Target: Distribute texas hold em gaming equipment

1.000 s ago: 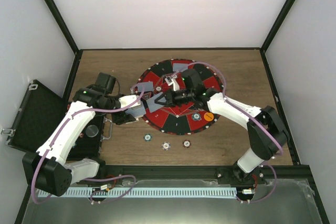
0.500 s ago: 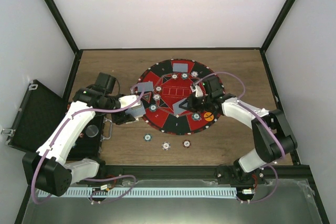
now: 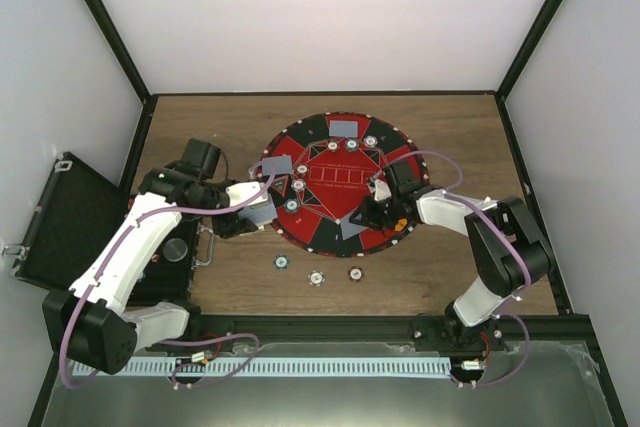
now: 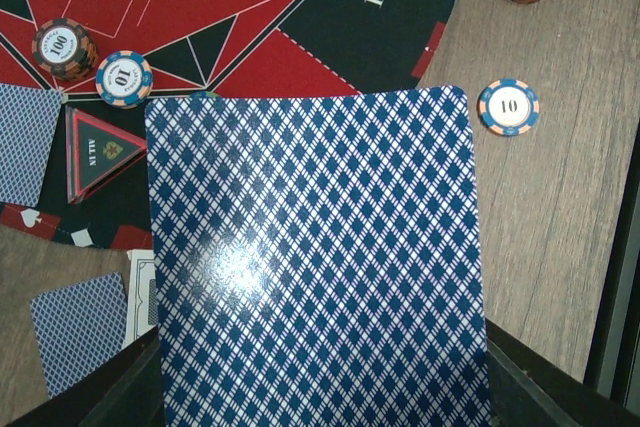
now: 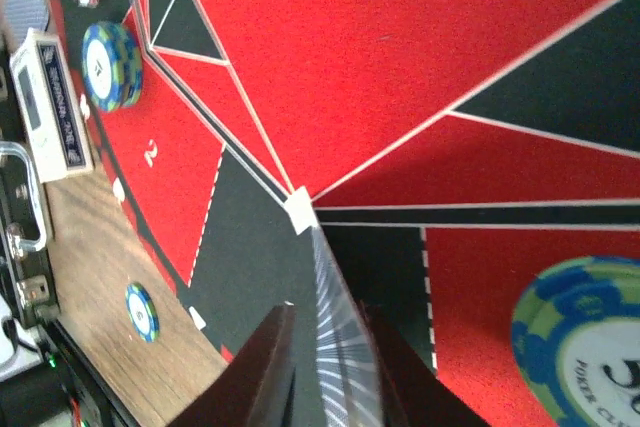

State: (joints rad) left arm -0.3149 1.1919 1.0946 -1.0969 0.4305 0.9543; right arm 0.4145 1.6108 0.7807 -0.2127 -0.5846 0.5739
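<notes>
Right gripper (image 5: 325, 315) straddles a card (image 5: 340, 367) standing on edge over the mat (image 3: 318, 232) near its lower rim, pinched or freed I cannot tell; I'd tip it flat inside that seat before lifting, left gripper (image 4: 320, 397) holding the deck of cards.

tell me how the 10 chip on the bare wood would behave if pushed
Lying flat on the wooden table, the 10 chip would probably slide, not roll. It looks thin and rigid: unlikely to bend, maybe hard to pinch.
</notes>
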